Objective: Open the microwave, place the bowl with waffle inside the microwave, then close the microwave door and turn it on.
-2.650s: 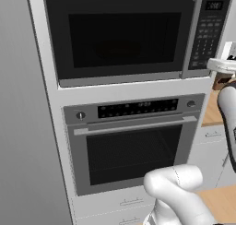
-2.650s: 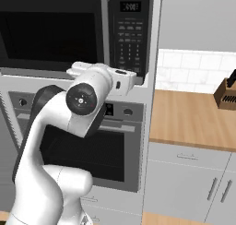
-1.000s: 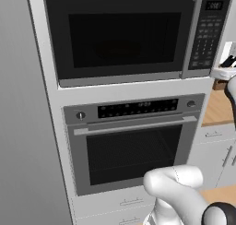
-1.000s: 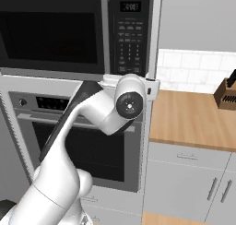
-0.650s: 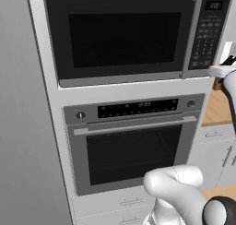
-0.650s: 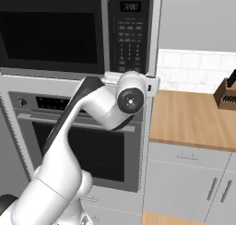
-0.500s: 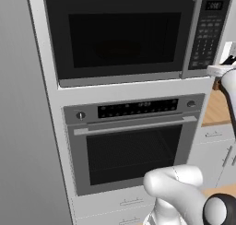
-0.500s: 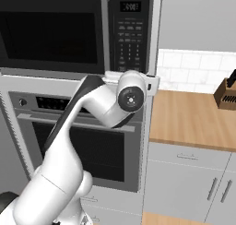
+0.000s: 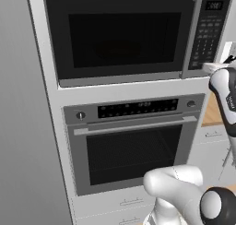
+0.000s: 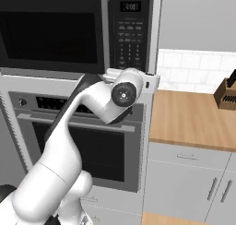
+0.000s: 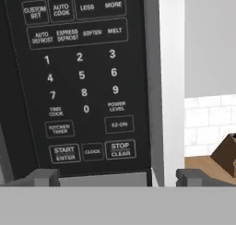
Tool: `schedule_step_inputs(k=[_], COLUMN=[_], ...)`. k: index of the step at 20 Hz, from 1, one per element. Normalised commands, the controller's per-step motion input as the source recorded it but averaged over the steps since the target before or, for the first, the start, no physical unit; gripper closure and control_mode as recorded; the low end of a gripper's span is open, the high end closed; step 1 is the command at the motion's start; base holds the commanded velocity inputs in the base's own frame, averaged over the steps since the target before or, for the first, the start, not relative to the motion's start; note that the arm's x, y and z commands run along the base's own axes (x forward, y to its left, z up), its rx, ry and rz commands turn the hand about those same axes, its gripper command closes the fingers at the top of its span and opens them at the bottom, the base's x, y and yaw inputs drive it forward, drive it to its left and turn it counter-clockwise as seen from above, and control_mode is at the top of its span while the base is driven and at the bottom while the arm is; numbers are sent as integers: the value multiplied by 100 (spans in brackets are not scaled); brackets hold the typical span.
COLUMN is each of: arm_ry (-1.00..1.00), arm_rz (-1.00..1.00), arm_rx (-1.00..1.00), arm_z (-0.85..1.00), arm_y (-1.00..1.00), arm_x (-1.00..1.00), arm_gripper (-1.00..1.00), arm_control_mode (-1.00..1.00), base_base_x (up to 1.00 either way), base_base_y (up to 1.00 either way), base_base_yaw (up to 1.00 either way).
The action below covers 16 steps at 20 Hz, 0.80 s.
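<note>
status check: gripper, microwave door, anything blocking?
Gripper open, empty, facing the keypad. Microwave door shut, handle untouched. Nothing between the fingers and the panel.

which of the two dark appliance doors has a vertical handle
The upper one, the black microwave door: its long grey bar handle stands vertical; the steel oven door below has a horizontal bar.
</note>
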Motion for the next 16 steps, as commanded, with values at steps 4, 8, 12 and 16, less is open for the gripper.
schedule_step_inputs(k=[4, 8, 12, 16], arm_ry=[0, 0, 0, 0], arm_rz=[-10, -1, 0, 0], arm_rx=[0, 0, 0, -1], arm_z=[0, -3, -3, -8], arm_y=[0, 0, 0, 2], arm_x=[26, 27, 21, 10], arm_gripper=[-100, -100, -100, -100], arm_control_mode=[-100, -100, -100, -100], base_base_x=[0, 0, 0, 0], base_base_y=[0, 0, 0, 0], base_base_yaw=[0, 0, 0, 0])
